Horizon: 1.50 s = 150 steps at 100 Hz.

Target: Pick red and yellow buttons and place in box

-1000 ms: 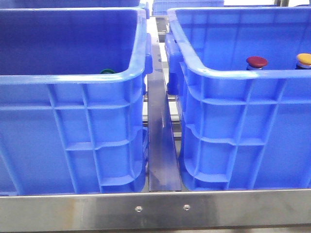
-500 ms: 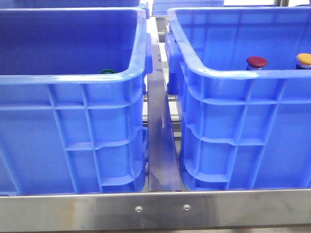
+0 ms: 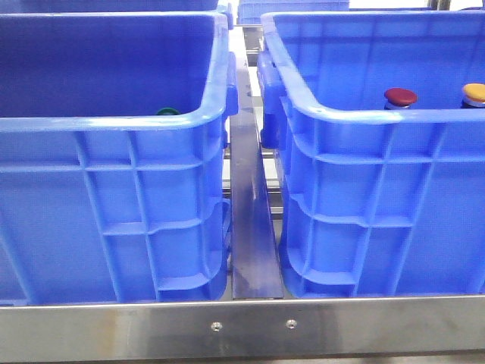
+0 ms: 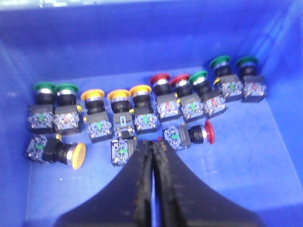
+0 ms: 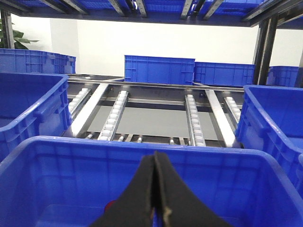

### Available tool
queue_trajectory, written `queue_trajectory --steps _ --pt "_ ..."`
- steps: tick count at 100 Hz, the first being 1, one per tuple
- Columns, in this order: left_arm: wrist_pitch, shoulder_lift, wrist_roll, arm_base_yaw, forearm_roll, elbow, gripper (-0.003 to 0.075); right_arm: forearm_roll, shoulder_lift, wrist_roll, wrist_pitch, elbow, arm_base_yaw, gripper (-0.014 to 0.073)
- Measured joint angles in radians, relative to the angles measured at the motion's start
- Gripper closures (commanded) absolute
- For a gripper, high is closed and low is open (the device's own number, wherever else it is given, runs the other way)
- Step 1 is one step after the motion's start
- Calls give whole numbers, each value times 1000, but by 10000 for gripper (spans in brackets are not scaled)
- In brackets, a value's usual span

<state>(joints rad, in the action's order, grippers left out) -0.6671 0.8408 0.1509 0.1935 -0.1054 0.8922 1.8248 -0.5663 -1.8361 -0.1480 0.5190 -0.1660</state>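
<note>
Left jaws: the left gripper (image 4: 152, 147) hangs pressed together, holding nothing, over the left blue plastic crate (image 4: 142, 52).
Right jaws: the right gripper (image 5: 155, 163) is likewise together and empty, above the near wall of the right blue plastic crate (image 5: 142, 156).
Task's things: a dark red mushroom-cap button (image 4: 196, 135) lies tipped over just beyond the left jaws; a yellow-orange mushroom-cap button (image 4: 64, 152) lies tipped further along the crate floor; more stand in a row behind, with green-capped buttons (image 4: 45, 90) at both ends.
Doing it well: the jaws probably should part first, then descend square on one cap, clear of neighbours.
Views: only the left wrist view shows the pile; the front view shows a red cap (image 3: 400, 96) and a yellow cap (image 3: 474, 92) in the right crate.
</note>
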Motion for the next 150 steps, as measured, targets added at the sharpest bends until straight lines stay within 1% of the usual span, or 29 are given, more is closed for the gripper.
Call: queue_trajectory --steps 9,16,24,35,49,83,102,119,123,132,150 --pt "18 -27 0 0 -12 -10 741 0 0 0 0 0 0 663" --pt "62 -65 0 0 -25 -34 741 0 0 0 0 0 0 663" --pt "156 -121 0 0 -53 -79 741 0 0 0 0 0 0 663" --pt "285 -215 0 0 -87 -177 741 0 0 0 0 0 0 663" --pt "386 -340 0 -12 -98 -318 741 0 0 0 0 0 0 663" --pt "493 -679 0 -129 -103 -634 741 0 0 0 0 0 0 663" --pt "585 -823 0 -152 -110 -777 741 0 0 1 0 0 0 663" --pt "677 -846 0 -156 -112 -889 741 0 0 1 0 0 0 663" --pt "677 -846 0 -156 -112 -892 741 0 0 1 0 0 0 663" --pt "724 -846 0 -156 -114 -891 741 0 0 1 0 0 0 663" --pt "732 -846 0 -156 -114 -891 741 0 0 1 0 0 0 663"
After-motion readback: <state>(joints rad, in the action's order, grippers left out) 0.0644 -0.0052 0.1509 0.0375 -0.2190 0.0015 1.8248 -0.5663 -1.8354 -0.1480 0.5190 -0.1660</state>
